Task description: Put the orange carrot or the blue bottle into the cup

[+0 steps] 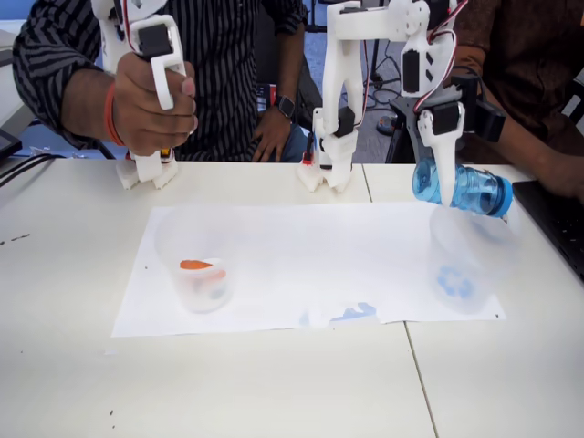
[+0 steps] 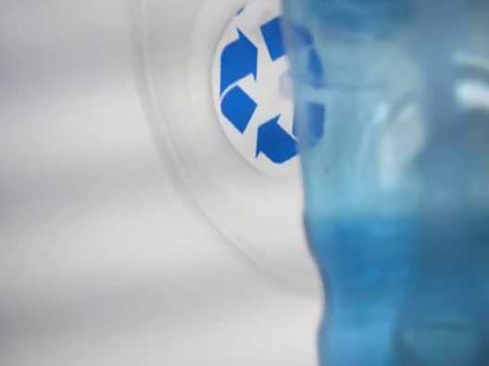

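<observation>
Up above the white table (image 1: 274, 392) and the sheet of white paper (image 1: 301, 265) spread on it, the white arm's gripper (image 1: 444, 173) is clamped on the blue bottle (image 1: 461, 189), holding it in the air just over the cup (image 1: 461, 260) at the paper's right end in the fixed view. Translucent blue and ribbed, the bottle lies nearly horizontal, its long axis running left to right with the right end tipped slightly down; which end bears the cap is hard to tell. Clear and wide, the cup (image 2: 220, 149) shows blue recycling arrows (image 2: 258, 96) in the wrist view, with the bottle (image 2: 418, 210) looming blurred beside them. Another clear cup (image 1: 196, 265), marked orange, stands further left.
</observation>
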